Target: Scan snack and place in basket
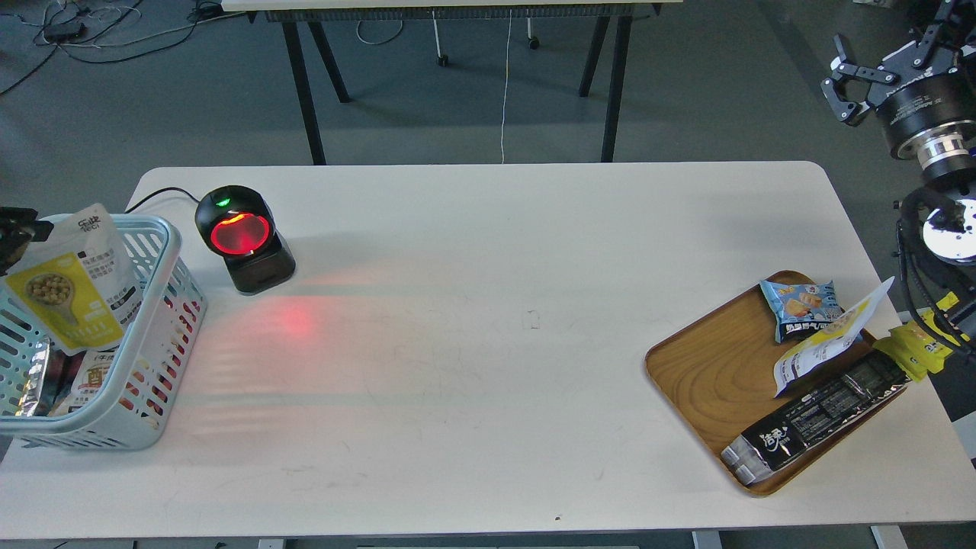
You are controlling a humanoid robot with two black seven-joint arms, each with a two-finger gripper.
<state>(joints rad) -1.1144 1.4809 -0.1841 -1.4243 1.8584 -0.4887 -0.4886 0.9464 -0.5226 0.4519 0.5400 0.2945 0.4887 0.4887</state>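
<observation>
Left gripper [17, 229] has released snack [72, 286] into basket [164, 305], scanner [242, 238] glowing red

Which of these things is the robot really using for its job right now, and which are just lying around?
Part of the job:
snack, resting in the basket
basket
scanner, glowing red
left gripper, at the snack's top edge

Just lying about:
wooden tray
blue packet
long black packet
white and yellow pouch on the tray
right gripper, raised off to the side
</observation>
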